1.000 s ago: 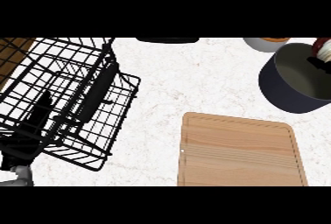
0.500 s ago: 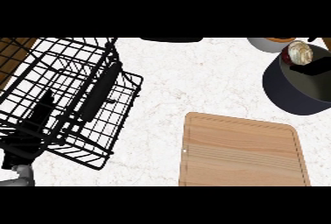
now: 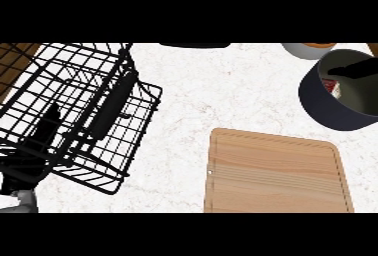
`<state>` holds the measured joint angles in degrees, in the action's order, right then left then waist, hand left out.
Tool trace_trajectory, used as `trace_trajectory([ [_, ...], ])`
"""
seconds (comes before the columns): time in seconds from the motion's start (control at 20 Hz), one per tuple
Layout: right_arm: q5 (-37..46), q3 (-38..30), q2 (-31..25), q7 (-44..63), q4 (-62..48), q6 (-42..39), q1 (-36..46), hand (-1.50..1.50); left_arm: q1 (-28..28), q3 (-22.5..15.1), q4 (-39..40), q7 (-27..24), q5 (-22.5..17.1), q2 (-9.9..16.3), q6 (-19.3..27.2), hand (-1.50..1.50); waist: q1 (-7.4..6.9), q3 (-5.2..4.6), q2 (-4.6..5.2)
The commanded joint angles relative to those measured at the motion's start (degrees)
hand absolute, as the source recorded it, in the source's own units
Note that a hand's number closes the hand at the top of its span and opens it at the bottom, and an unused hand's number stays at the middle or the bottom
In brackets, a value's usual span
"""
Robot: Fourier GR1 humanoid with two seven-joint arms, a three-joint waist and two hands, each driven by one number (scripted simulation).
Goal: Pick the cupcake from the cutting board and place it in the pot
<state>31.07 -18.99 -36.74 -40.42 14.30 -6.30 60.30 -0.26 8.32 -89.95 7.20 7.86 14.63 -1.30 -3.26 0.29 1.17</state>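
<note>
The dark pot (image 3: 325, 107) stands at the right edge of the counter. Only a small red and white part of the cupcake (image 3: 331, 89) shows, low against the pot's inner wall. My right hand (image 3: 356, 68) reaches in from the right over the pot's mouth, its black fingers straight and a little above the cupcake, holding nothing. The wooden cutting board (image 3: 277, 172) lies bare at the lower right. My left hand (image 3: 28, 167) rests open at the lower left, fingers up, behind the basket's wires.
A black wire basket (image 3: 74, 100) with a dark handle (image 3: 112, 107) fills the left side. A white bowl (image 3: 308, 49) sits at the back beside the pot. A dark round object (image 3: 196, 45) shows at the top edge, and a wooden surface (image 3: 15, 55) at the far left.
My right hand carried the cupcake over the pot and let it go; the cupcake now lies inside. The view has shifted slightly. My left hand has stayed in place.
</note>
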Motion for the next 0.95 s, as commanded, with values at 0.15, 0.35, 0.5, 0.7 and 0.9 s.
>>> trace_trajectory([
  [0.15,-10.6,-10.0,-3.9,0.0,-3.1,-10.0,3.6,-1.50,-1.2,-0.3,1.7,0.5,1.0,-1.3,1.4,0.00,1.32,-0.16,-0.22],
  [0.35,-11.2,-10.3,-6.1,1.0,-5.3,-16.0,1.4,-1.50,2.0,-0.7,0.0,-0.9,0.7,-1.3,0.0,0.00,0.80,-0.14,-0.20],
  [0.5,-12.2,-11.1,-10.4,0.6,-5.8,-22.7,-0.7,-1.50,0.3,1.0,0.5,1.0,-0.6,-0.1,-0.7,0.00,1.23,-0.12,-0.24],
  [0.7,-14.2,-12.6,-13.0,-0.8,-6.2,-27.9,-4.2,-1.50,-0.9,2.9,1.0,0.8,-1.7,1.8,-2.0,0.00,1.27,-0.09,-0.16],
  [0.9,-15.7,-13.9,-17.2,-2.3,-6.1,-32.1,-8.2,-1.50,1.9,1.4,-0.6,-0.4,-1.0,0.3,-1.9,0.00,0.75,0.05,0.10],
])
